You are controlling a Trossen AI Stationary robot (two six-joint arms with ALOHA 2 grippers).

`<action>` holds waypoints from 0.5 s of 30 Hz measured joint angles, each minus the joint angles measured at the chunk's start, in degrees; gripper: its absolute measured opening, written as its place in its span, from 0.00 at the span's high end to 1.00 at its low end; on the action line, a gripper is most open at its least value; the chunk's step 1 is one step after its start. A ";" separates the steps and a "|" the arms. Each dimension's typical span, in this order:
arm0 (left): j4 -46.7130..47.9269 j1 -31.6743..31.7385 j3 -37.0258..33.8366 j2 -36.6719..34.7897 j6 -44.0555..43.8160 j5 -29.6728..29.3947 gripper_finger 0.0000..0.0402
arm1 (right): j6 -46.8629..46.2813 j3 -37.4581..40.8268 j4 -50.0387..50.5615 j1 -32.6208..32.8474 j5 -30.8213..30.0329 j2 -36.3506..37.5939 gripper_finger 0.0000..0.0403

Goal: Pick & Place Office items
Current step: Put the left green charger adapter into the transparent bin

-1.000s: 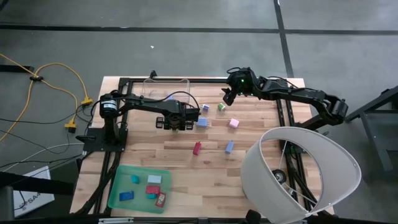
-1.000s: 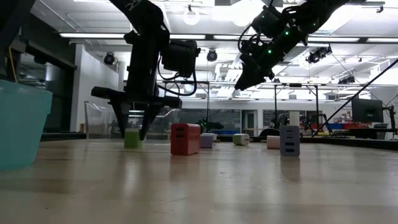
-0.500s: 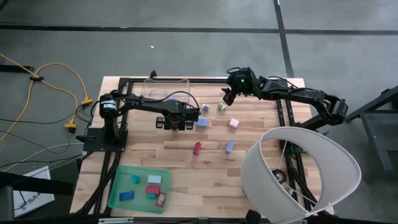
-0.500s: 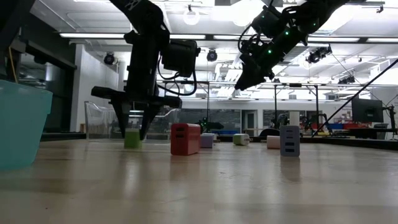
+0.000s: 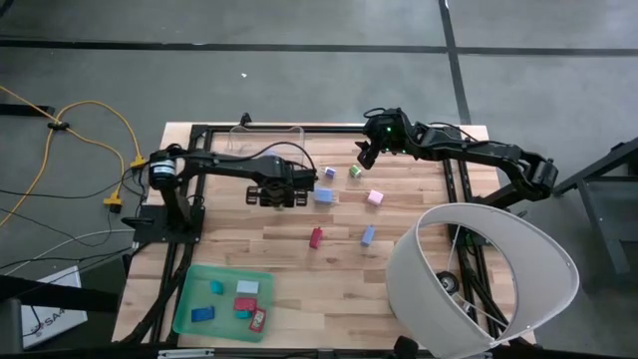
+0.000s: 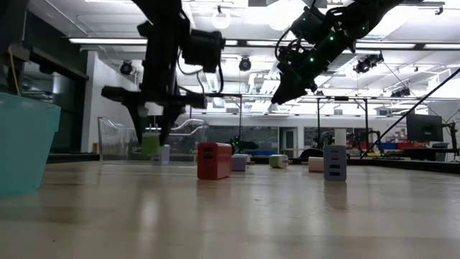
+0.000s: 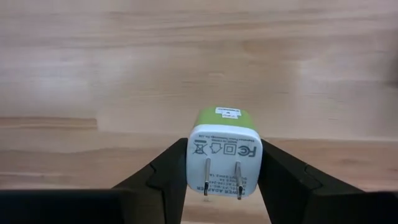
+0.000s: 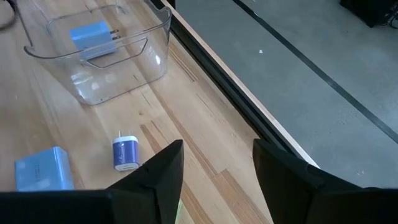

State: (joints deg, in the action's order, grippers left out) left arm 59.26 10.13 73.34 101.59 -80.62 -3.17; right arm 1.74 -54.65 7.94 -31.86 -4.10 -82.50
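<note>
A: Reaching out from the left edge of the wooden tabletop [image 5: 299, 249], the left arm stretches level toward the middle, its wrist bent so the left tool [image 7: 224, 171] points straight down.

B: Holding anything?

A: Yes. Its two dark fingers [image 7: 168, 168] are clamped on the sides of a small green-and-white plug adapter [image 7: 224, 155]. In the low view the adapter [image 6: 150, 142] hangs clear above the wood.

B: Which way does it point?

A: The white face with two metal prongs looks up toward the wrist camera and the green end points down, so its long axis stands upright.

B: And the other arm?

A: The right arm comes in from the right edge, elbow bent, and the right tool [image 8: 214, 168] hangs high over the far side of the tabletop with its fingers parted around nothing.

B: What's nearby?

A: A clear plastic bin [image 8: 99, 56] at the far edge holds a light blue adapter [image 8: 90, 34]. A small dark blue adapter [image 8: 126, 152] and a light blue block [image 8: 40, 168] lie just beside the lifted piece. A red adapter [image 5: 316, 237], a grey-blue adapter [image 5: 367, 235] and a pink block [image 5: 375, 197] are scattered mid-table, well apart.

B: Free room?

A: The near half is mostly bare wood, up to the flat green tray [image 5: 189, 299] at the near left corner.
</note>
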 joint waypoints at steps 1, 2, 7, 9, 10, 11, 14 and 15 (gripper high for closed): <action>0.36 0.00 0.00 -0.76 -0.12 -0.17 0.61 | 0.00 0.00 0.01 -0.01 0.00 0.00 0.55; 0.88 0.00 0.00 -1.52 -0.23 -0.32 0.61 | 0.00 0.00 -0.01 -0.01 0.00 0.00 0.55; 4.12 0.28 0.04 -5.83 -1.10 -1.80 0.61 | 0.00 0.00 0.00 -0.01 0.00 0.00 0.55; 6.00 0.58 0.02 -7.61 -1.15 -3.08 0.61 | 0.00 0.00 0.00 -0.01 0.00 0.00 0.55; 6.52 0.85 0.02 -8.47 -1.00 -3.47 0.61 | 0.00 0.00 0.00 0.00 0.00 0.00 0.55; 7.06 1.19 0.04 -9.37 -0.48 -3.93 0.61 | 0.00 0.00 0.01 -0.01 0.00 0.00 0.55; 8.77 3.04 0.04 -12.02 1.10 -4.77 0.61 | 0.00 0.00 0.00 0.01 0.00 0.02 0.55; 8.98 3.88 0.04 -12.80 1.66 -4.75 0.61 | 0.00 0.00 -0.02 -0.01 0.00 0.00 0.55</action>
State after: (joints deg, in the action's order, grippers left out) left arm 68.24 14.01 73.38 88.79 -78.95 -7.92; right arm 1.74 -54.65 7.93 -31.88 -4.10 -82.50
